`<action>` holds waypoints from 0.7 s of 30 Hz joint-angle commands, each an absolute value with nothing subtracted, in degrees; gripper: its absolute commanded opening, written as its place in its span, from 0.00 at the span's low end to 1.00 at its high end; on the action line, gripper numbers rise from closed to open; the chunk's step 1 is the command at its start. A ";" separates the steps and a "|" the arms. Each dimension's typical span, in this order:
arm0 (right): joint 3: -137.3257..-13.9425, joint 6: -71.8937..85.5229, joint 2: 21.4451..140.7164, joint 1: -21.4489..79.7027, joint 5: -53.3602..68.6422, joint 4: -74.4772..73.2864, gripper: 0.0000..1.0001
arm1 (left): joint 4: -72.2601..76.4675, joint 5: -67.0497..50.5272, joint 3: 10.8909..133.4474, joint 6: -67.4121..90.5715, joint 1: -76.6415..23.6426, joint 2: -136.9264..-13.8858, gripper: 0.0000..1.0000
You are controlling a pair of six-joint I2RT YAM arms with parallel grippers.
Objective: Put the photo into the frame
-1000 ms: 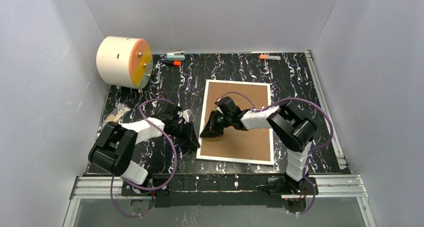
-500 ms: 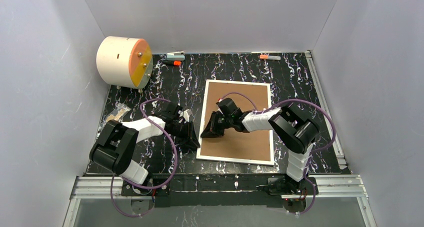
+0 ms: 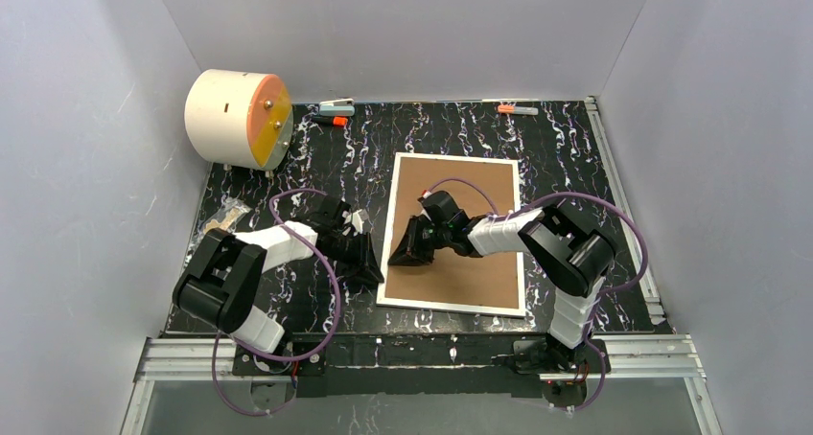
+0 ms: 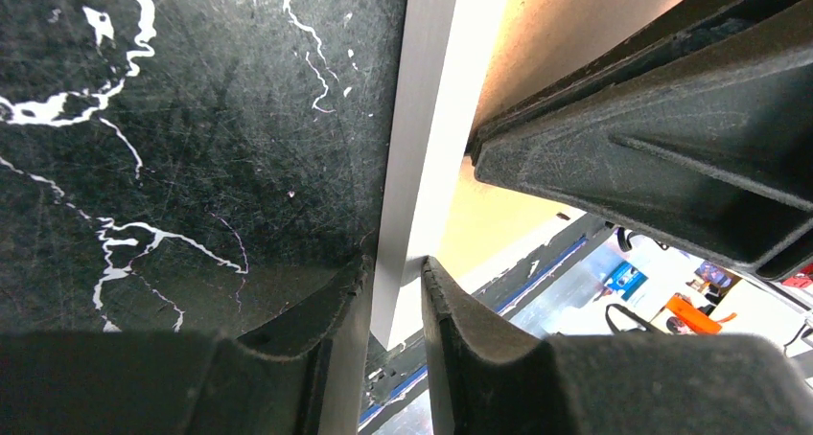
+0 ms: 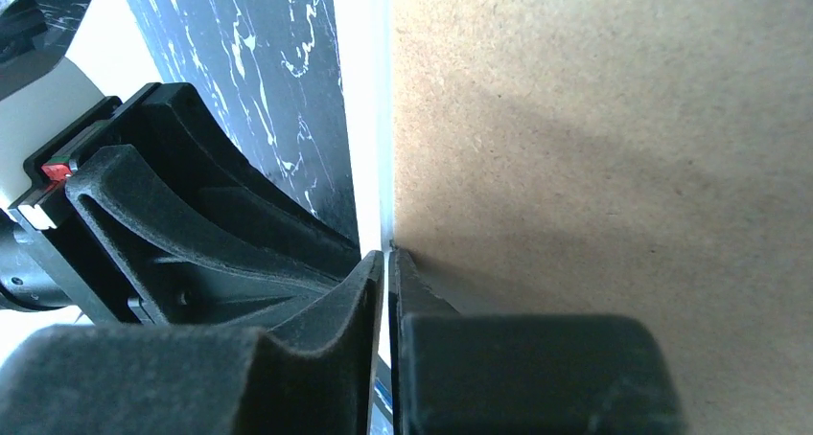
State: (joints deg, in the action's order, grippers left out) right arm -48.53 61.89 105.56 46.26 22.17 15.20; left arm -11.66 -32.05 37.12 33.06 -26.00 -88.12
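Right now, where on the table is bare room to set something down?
Bare mat: between the frame and the right rail, and between its far edge and the orange marker. Crowded: its left edge, where left claw and right claw meet.

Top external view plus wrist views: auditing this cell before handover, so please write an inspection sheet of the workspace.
Surface: black, white-veined tabletop.
Job's things: frame lies brown back up; photo nothing seen.
Clutter: white drum far left; clear packet at left edge; stapler-like tool and orange-capped pen along far edge.
End effectors: left end effector clamps the frame's left white edge; right end effector nearly shut at the edge-board seam.
Cables: purple cables loop off both arms, one arcing over the frame.
Surroundings: pale walls; metal rail at near edge.
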 commanded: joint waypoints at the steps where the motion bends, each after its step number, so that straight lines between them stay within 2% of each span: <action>1: -45.87 55.72 108.32 45.44 8.99 0.14 0.18 | -16.97 -14.94 33.63 29.80 -26.19 -92.67 0.24; 6: -49.13 54.73 102.41 44.77 6.43 -4.11 0.26 | -16.03 -16.78 33.88 29.54 -26.19 -91.40 0.25; 11: -49.78 57.28 95.35 41.56 11.58 3.67 0.36 | -14.85 -19.49 35.75 28.04 -26.18 -87.94 0.31; 15: -50.27 58.12 93.81 37.95 11.38 1.31 0.38 | -13.86 -20.62 38.29 27.03 -26.15 -86.51 0.39; 21: -51.49 54.68 94.71 34.89 14.24 0.09 0.40 | -10.24 -19.50 40.75 28.72 -26.10 -88.33 0.44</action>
